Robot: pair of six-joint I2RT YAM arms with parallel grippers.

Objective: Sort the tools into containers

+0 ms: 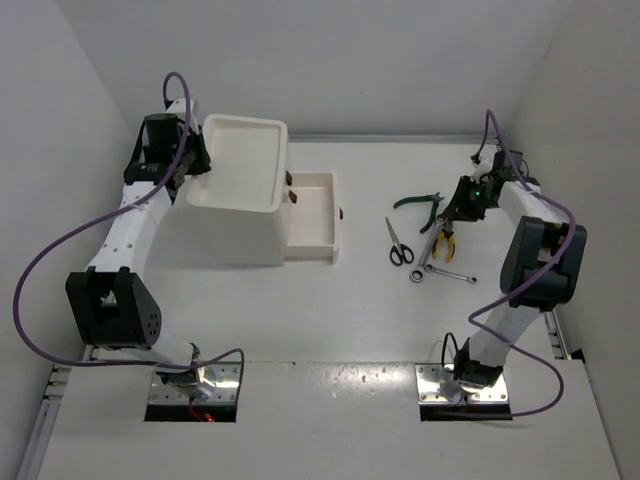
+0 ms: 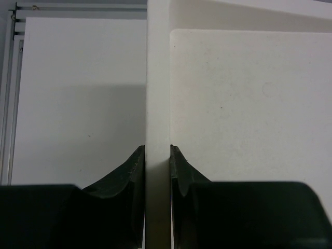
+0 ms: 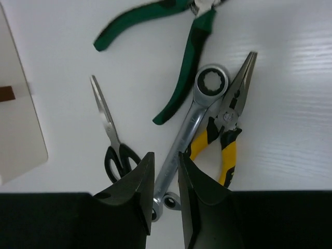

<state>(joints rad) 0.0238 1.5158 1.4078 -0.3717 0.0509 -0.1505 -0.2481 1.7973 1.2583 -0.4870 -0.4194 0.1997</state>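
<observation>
The white box [image 1: 240, 238] stands at the left with one drawer [image 1: 312, 222] pulled out. My left gripper [image 1: 192, 165] is shut on the left rim [image 2: 157, 78] of the top tray [image 1: 240, 160]; its tips [image 2: 157, 148] press both sides. Green-handled pliers [image 3: 187, 62], yellow-handled pliers [image 3: 228, 135], black-handled scissors [image 3: 111, 142] and two silver wrenches [image 3: 189, 124] [image 3: 173, 201] lie together at the right [image 1: 430, 245]. My right gripper [image 1: 452, 212] hovers above them, empty, jaws a little apart [image 3: 166, 154], the long wrench showing between them.
Dark red handles [image 1: 343, 213] stick out of the drawer fronts. Grey walls close in the table at the left, back and right. A corner of the open drawer [image 3: 18, 135] shows at the left edge of the right wrist view.
</observation>
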